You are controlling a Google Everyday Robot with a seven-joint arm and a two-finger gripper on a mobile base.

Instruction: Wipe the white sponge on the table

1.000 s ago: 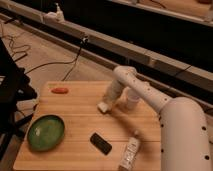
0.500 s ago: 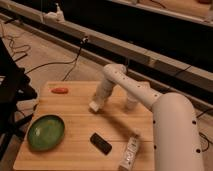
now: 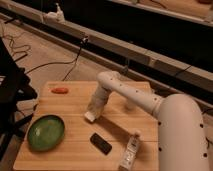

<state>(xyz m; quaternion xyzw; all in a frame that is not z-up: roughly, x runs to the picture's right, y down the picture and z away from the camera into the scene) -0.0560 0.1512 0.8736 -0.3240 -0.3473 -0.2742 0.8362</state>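
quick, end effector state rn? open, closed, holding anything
end effector: down at the table near its middle, tip on the sponge; closed; holding or not cannot be told.

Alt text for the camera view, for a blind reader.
The robot's gripper is down at the white sponge near the middle of the wooden table, its white arm reaching in from the right. A green bowl, black slab, white bottle and small orange item lie on it.
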